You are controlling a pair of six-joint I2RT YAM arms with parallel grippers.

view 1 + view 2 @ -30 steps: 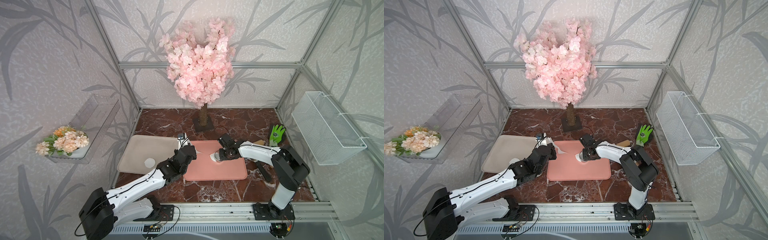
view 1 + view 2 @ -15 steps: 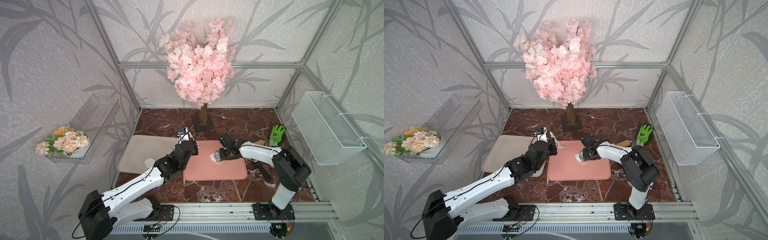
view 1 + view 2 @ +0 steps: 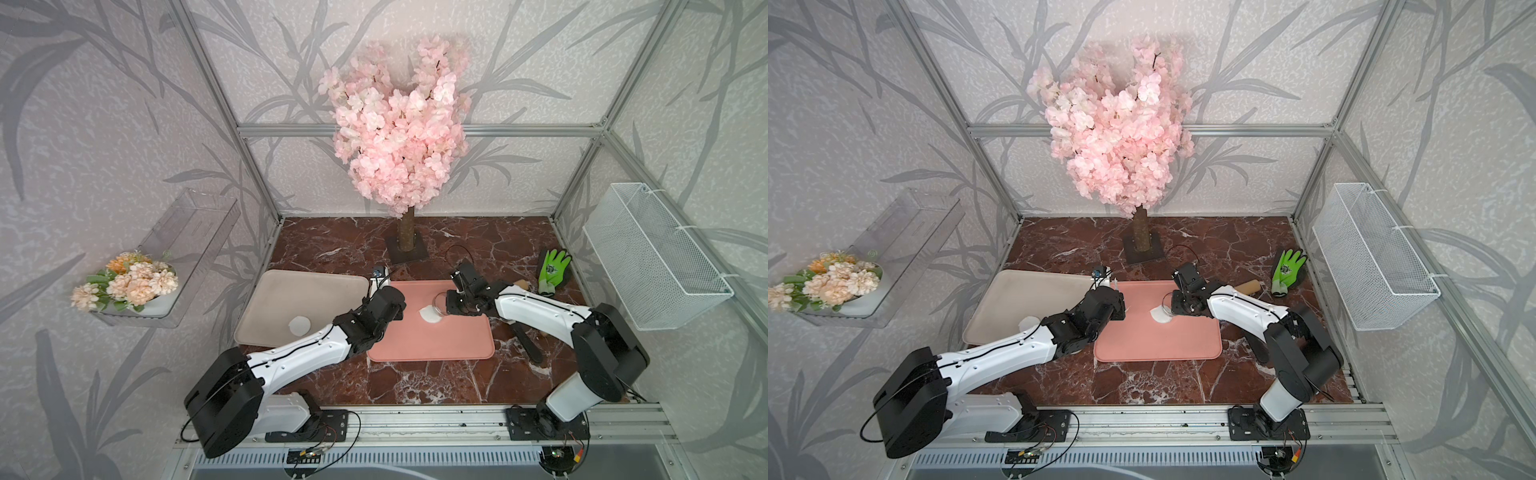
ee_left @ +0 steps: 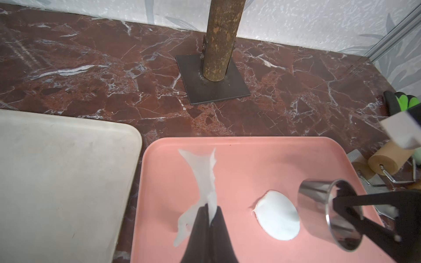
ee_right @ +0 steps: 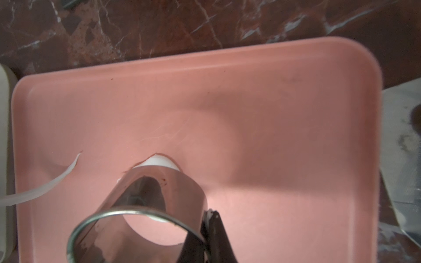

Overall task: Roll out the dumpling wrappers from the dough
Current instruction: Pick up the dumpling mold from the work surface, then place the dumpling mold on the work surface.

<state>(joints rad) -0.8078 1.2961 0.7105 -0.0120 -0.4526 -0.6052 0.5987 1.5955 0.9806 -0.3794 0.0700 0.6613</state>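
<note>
In the left wrist view my left gripper (image 4: 208, 206) is shut on a thin torn strip of white dough (image 4: 205, 180), which hangs above the left part of the pink tray (image 4: 250, 154). A round white dumpling wrapper (image 4: 276, 218) lies flat on that tray. My right gripper (image 5: 210, 214) is shut on the wall of the shiny ring cutter (image 5: 159, 189), which it holds tilted just beside and above this wrapper (image 3: 430, 314). A second wrapper (image 3: 299, 325) lies on the beige tray (image 3: 291, 291).
A wooden rolling pin (image 3: 519, 284) and a black-handled tool (image 3: 525, 340) lie right of the pink tray. A green glove (image 3: 552, 272) sits further back right. The blossom tree's base plate (image 3: 407, 249) stands behind the trays.
My left arm has sunk a little and moved slightly right at the pink tray's left edge with the dough strip. The right gripper with the ring cutter has risen a little off the wrapper and tilted.
</note>
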